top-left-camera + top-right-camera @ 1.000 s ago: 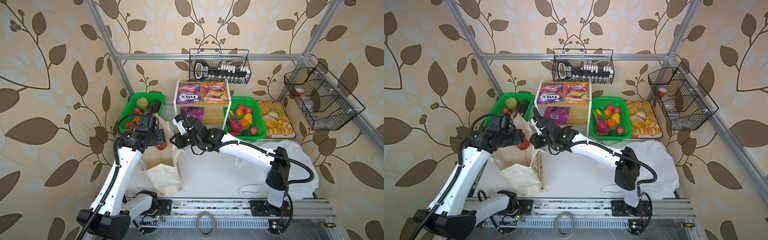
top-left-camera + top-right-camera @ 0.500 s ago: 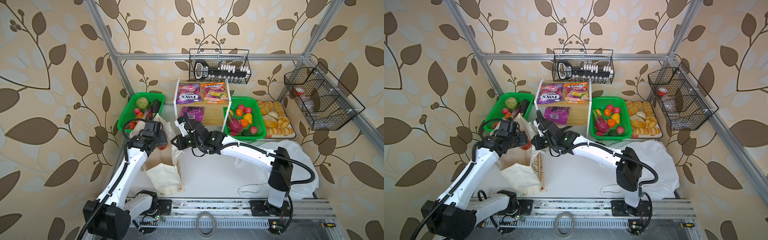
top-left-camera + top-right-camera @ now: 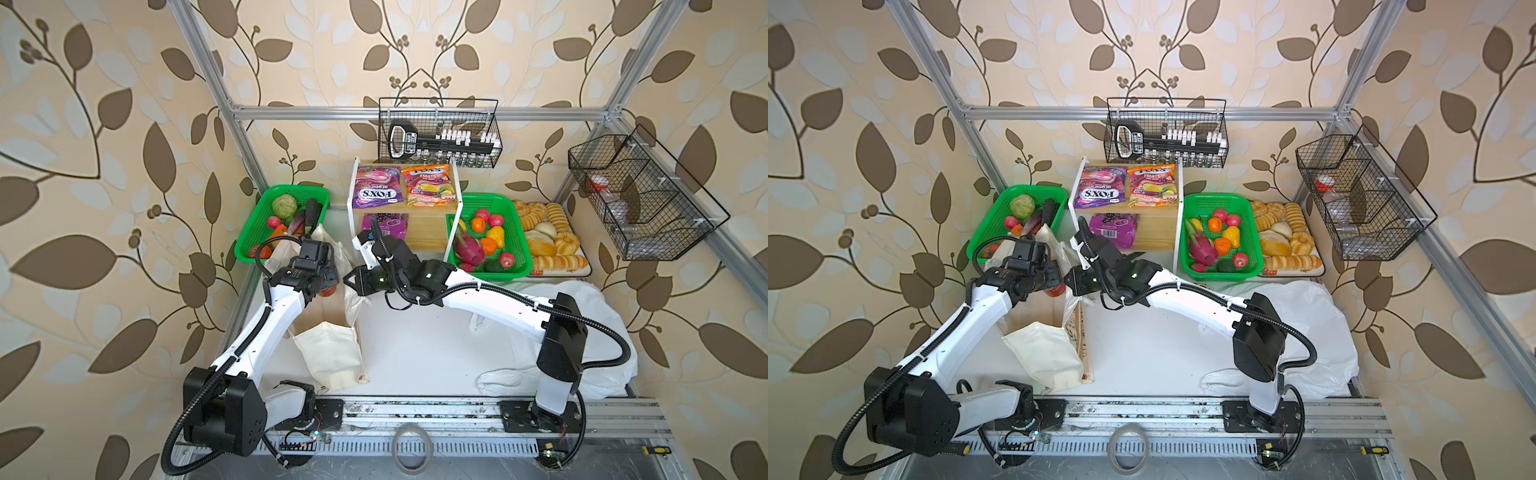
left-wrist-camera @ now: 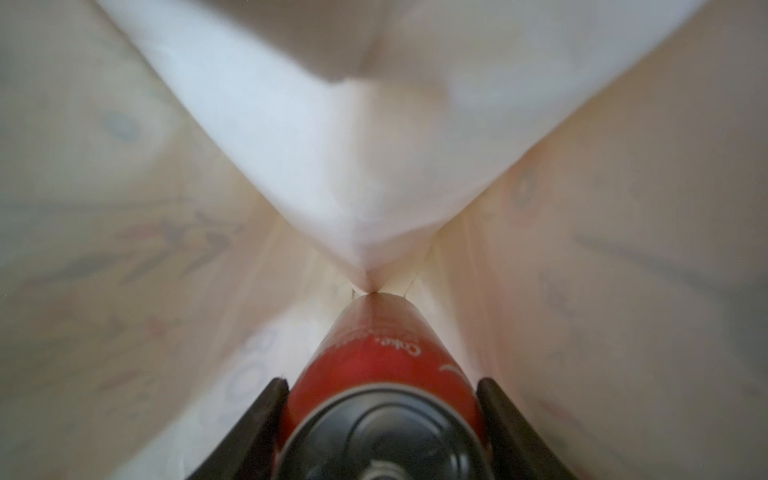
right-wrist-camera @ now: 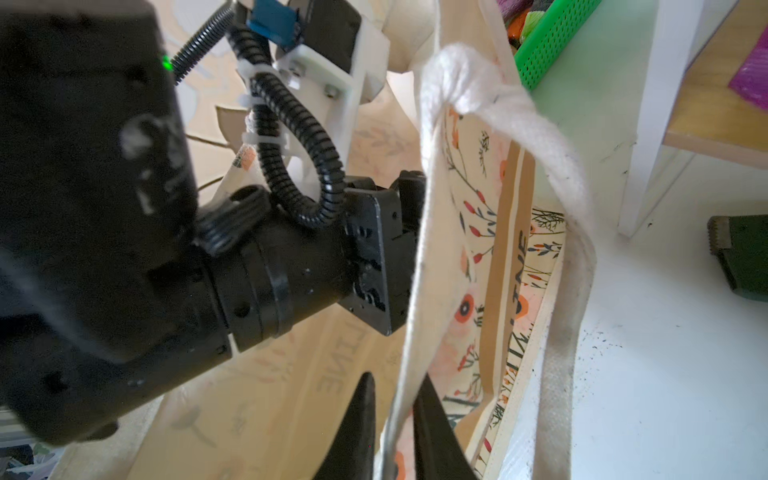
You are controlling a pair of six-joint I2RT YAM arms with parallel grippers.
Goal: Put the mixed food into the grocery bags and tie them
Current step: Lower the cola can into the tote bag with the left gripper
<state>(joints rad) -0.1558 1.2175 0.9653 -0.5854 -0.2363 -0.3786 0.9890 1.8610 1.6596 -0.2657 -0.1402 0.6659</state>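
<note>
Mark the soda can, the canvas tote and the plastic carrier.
red soda can (image 4: 386, 353), left wrist view, on its red side wall.
canvas tote (image 3: 328, 355), in a top view, on its plain cream panel.
plastic carrier (image 3: 602, 301), in a top view, on its crinkled white surface.

The purple foil sweets packet (image 3: 376, 192) on the wooden shelf (image 3: 428, 235) is showing "FOX'S" and "BERRIES", upside down. The orange foil sweets packet (image 3: 430, 185) beside it is showing "FRUITS". The red aluminium soda can (image 4: 386, 353) is displaying "Coke" in white script. The cream canvas tote bag (image 5: 469, 249) is carrying dark capitals, too folded to read whole.
</note>
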